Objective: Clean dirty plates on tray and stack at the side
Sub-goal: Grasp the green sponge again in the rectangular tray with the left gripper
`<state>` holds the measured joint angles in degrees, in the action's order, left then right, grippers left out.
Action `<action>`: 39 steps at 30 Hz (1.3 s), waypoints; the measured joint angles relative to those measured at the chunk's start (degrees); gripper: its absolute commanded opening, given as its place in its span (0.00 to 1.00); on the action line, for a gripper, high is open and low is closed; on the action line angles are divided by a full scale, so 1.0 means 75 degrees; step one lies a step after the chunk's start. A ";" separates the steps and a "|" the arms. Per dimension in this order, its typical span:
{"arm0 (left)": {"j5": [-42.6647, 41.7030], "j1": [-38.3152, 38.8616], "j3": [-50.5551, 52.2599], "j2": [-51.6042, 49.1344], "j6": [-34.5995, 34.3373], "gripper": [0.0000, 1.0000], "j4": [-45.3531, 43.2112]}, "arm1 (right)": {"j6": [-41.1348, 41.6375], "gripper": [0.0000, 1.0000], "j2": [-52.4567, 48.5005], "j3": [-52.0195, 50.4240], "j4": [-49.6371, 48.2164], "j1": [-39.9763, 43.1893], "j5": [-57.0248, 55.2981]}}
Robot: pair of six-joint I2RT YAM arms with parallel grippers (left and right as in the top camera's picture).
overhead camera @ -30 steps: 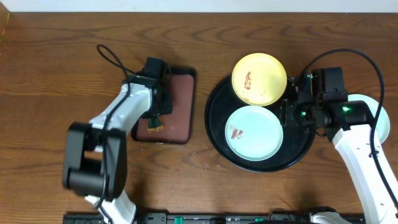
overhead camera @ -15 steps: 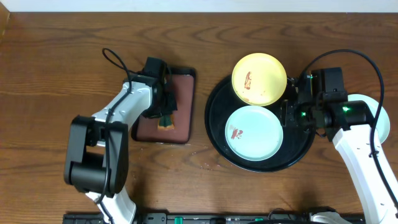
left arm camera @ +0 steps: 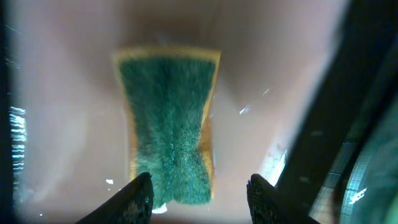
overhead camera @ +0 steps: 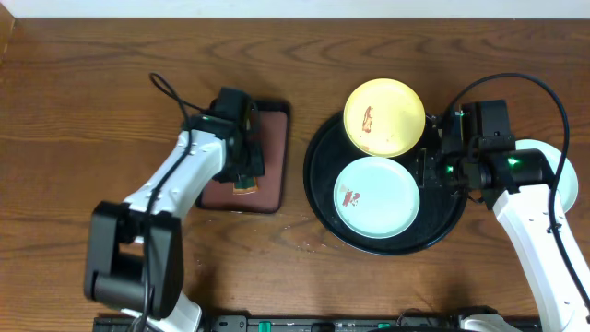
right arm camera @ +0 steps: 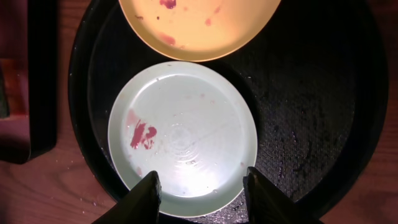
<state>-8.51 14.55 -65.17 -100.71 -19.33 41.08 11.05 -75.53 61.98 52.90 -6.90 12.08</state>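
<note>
The black round tray (overhead camera: pixel 318 198) holds a pale yellow plate (overhead camera: pixel 384 117) with a red-brown smear, resting on its far rim, and a mint-blue plate (overhead camera: pixel 376 196) with a red smear at its left. A third mint-blue plate (overhead camera: pixel 569 180) lies right of the tray, mostly hidden by my right arm. My right gripper (right arm camera: pixel 200 193) is open high above the right edge of the smeared mint plate (right arm camera: pixel 183 137), with the yellow plate (right arm camera: pixel 199 25) beyond it. My left gripper (left arm camera: pixel 199 193) is open over a green-and-yellow sponge (left arm camera: pixel 168 124).
The sponge (overhead camera: pixel 244 187) lies on a rectangular reddish-brown tray (overhead camera: pixel 267 138) left of the black tray. The left gripper (overhead camera: pixel 247 171) hovers over that tray. Small wet specks sit on the wooden table (overhead camera: pixel 74 111) between the two trays.
My left arm has swung right and toward the front of the reddish-brown tray, and the sponge has shifted right with it. The right arm and plates have not moved.
</note>
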 measured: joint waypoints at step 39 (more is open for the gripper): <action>0.1049 0.0076 -0.0341 -0.1119 -0.0087 0.08 -0.0443 | 0.0000 0.42 0.0000 0.0000 0.0000 0.0000 -0.0003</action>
<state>-0.64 15.11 -67.72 -109.10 -19.99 37.76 11.05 -75.53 61.98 52.90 -6.90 12.05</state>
